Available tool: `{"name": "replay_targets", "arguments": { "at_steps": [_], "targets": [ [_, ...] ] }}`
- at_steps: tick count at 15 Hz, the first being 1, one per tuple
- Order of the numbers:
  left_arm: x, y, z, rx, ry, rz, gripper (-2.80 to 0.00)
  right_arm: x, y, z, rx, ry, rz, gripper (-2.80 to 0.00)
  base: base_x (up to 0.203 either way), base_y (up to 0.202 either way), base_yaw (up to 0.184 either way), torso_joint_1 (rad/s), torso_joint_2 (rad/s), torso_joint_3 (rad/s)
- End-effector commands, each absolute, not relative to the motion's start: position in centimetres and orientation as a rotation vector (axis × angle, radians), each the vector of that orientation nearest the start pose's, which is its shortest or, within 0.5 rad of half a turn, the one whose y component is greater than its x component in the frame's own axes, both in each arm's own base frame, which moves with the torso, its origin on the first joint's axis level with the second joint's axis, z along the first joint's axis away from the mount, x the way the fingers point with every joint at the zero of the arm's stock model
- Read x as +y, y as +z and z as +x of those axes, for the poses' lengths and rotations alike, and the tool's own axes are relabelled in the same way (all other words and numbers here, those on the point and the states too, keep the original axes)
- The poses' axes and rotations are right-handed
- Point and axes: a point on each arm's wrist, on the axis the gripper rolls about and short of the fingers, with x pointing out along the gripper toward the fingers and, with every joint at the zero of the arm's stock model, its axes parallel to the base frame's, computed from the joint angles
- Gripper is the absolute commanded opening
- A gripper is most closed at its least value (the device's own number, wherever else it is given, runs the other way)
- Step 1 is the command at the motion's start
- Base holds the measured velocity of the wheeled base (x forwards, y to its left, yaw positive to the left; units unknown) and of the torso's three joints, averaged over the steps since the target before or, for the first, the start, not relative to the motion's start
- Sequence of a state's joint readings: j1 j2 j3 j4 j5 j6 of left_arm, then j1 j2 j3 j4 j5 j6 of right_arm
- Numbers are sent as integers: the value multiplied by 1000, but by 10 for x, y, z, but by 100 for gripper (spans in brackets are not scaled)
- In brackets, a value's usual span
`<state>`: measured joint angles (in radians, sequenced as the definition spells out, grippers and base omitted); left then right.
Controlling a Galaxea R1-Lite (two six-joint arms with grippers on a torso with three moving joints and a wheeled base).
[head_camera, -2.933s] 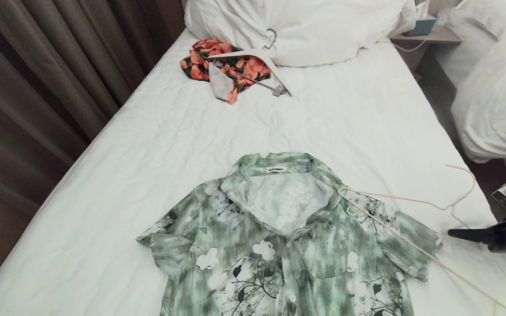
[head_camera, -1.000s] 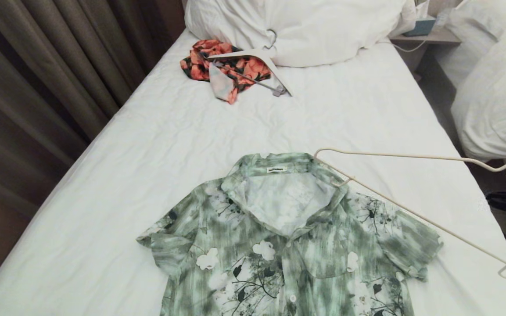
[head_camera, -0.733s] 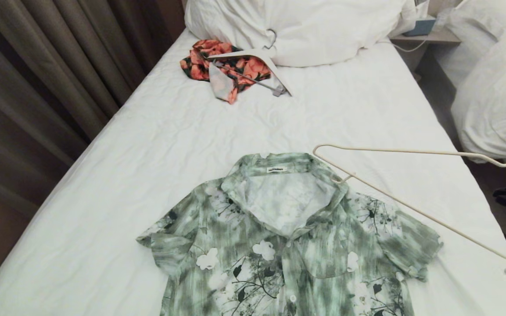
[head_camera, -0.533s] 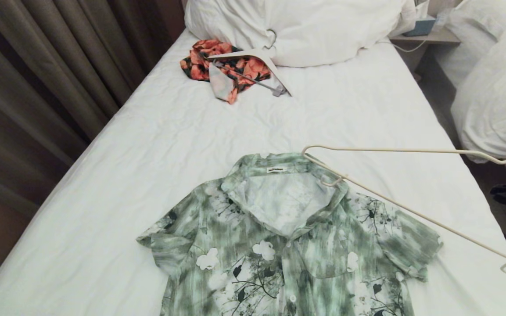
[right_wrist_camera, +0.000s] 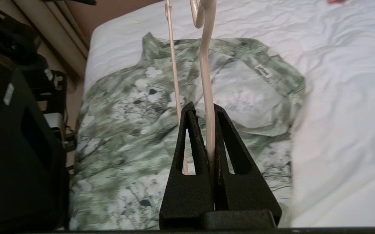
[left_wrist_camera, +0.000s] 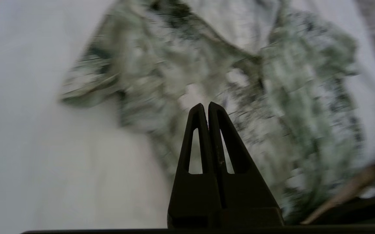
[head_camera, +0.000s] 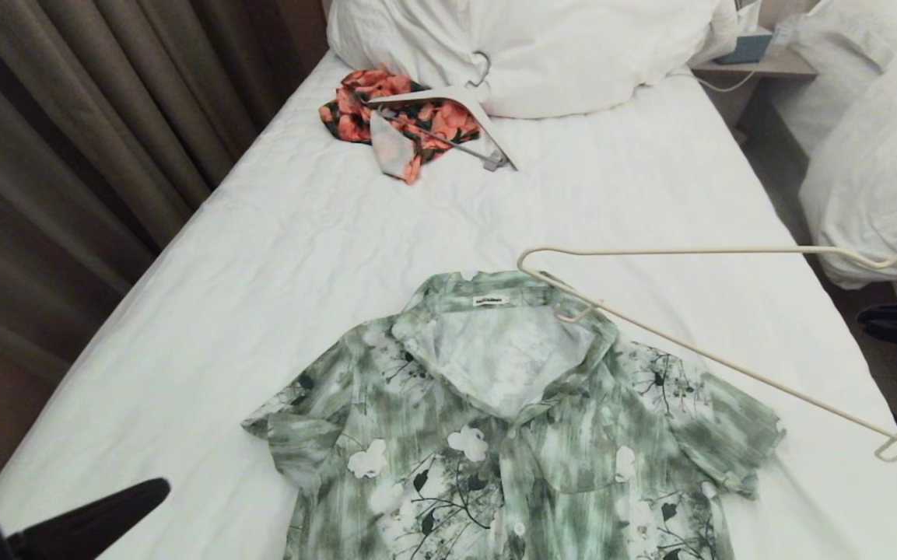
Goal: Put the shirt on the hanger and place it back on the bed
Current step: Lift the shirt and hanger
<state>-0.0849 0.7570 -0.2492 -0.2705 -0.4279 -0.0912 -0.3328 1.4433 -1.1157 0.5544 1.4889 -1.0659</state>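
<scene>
Wrinkled white sheeting ran the length of the bed [head_camera: 611, 194], where the shirt [head_camera: 510, 420] lay flat at the near end, wide bare sheet on its left. At the bed's right edge the right gripper [right_wrist_camera: 208, 109] pinched the hanger [head_camera: 697, 253], its far tip above the collar. The left gripper [left_wrist_camera: 206, 105], fingers pressed together and holding nothing, hovered at the near left corner.

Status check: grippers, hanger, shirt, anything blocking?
Right gripper shut on hanger, its far end over the collar. Left gripper shut, empty, low beside shirt. Shirt flat on bed, unhung. Nothing blocking.
</scene>
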Motion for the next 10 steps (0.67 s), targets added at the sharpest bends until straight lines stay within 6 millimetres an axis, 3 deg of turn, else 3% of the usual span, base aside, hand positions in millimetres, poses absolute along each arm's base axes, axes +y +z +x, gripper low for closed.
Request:
{"name": "replay_targets", "arguments": {
  "at_steps": [1, 3, 6, 10],
  "targets": [
    [-32, 157, 120, 442, -568, -215, -280, -50, 249, 208, -58, 1187, -195, -280, 0, 0, 0, 0, 0, 0],
    [-52, 152, 152, 494, -601, -251, -280, -51, 248, 210, -53, 1185, -191, -280, 0, 0, 0, 0, 0, 0],
    [-84, 127, 196, 538, -595, -248, -280, -50, 246, 212, -26, 1174, -201, -280, 0, 0, 0, 0, 0, 0],
    [-113, 97, 240, 460, -524, -232, -280, -55, 241, 218, -12, 1162, -188, -280, 0, 0, 0, 0, 0, 0]
  ]
}}
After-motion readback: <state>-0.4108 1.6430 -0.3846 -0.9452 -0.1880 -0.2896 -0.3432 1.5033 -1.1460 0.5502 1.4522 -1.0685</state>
